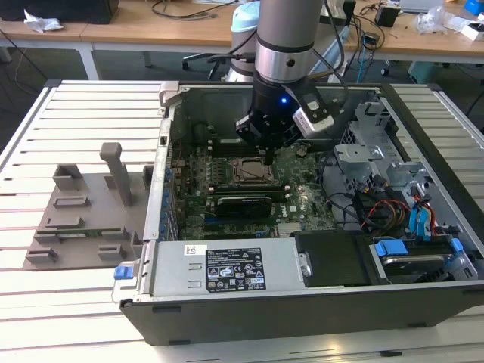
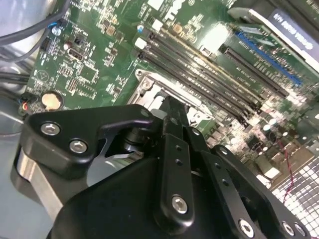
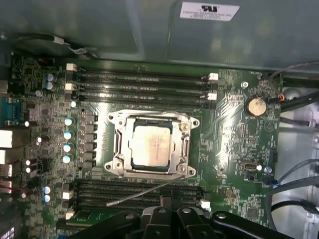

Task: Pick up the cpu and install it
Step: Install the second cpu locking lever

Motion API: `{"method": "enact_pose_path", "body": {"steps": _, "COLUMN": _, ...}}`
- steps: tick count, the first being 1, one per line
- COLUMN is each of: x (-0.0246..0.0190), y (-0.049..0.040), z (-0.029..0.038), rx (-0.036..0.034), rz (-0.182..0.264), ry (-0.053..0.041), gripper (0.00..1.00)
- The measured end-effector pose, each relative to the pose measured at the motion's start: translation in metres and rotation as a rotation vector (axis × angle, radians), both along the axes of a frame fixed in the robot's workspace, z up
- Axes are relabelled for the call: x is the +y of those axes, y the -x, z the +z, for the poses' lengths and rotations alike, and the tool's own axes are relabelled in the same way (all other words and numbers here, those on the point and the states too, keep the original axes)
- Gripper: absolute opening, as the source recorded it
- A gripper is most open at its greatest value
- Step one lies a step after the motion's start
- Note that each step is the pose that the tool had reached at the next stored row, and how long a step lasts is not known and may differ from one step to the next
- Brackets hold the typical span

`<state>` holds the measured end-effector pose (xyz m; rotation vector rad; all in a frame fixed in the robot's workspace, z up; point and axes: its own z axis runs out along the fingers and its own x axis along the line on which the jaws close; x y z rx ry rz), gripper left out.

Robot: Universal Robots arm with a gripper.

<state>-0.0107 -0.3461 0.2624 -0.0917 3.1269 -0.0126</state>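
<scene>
Slatted white counter (image 1: pixel 91 106) is carrying an open computer case (image 1: pixel 302 302), with wooden desks seen behind. Below the tool (image 1: pixel 269 157), the cpu (image 3: pixel 152 146) is lying flat and square in the socket (image 3: pixel 117 149) on the green motherboard (image 3: pixel 229 149). The tool is clenched.

I get even overhead room light. Glare streaks the motherboard (image 2: pixel 209 64) just beyond my gripper (image 2: pixel 169 107), whose near body blurs. Shadow dims the case wall (image 3: pixel 124 30).
</scene>
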Motion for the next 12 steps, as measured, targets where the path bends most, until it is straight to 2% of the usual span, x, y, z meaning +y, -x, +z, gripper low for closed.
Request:
{"method": "enact_pose_path", "body": {"steps": 4, "x": -0.0087, "y": 0.0, "z": -0.0011, "rx": 0.0001, "rz": 0.0, "ry": -0.0435, "gripper": 0.11}}
{"method": "enact_pose_path", "body": {"steps": 5, "x": -0.0123, "y": 0.0001, "z": -0.0016, "rx": 0.0, "rz": 0.0, "ry": -0.0608, "gripper": 0.11}}
{"method": "enact_pose_path", "body": {"steps": 6, "x": -0.0151, "y": 0.0002, "z": -0.0022, "rx": 0.0, "rz": 0.0, "ry": -0.0726, "gripper": 0.11}}
{"method": "enact_pose_path", "body": {"steps": 9, "x": -0.0226, "y": 0.0018, "z": -0.0047, "rx": 0.0001, "rz": 0.0, "ry": -0.0938, "gripper": 0.11}}
{"method": "enact_pose_path", "body": {"steps": 10, "x": -0.0273, "y": 0.0039, "z": -0.0071, "rx": 0.0, "rz": 0.0, "ry": -0.1034, "gripper": 0.11}}
{"method": "enact_pose_path", "body": {"steps": 12, "x": -0.0318, "y": 0.0079, "z": -0.0104, "rx": 0.0, "rz": 0.0, "ry": -0.1113, "gripper": 0.11}}
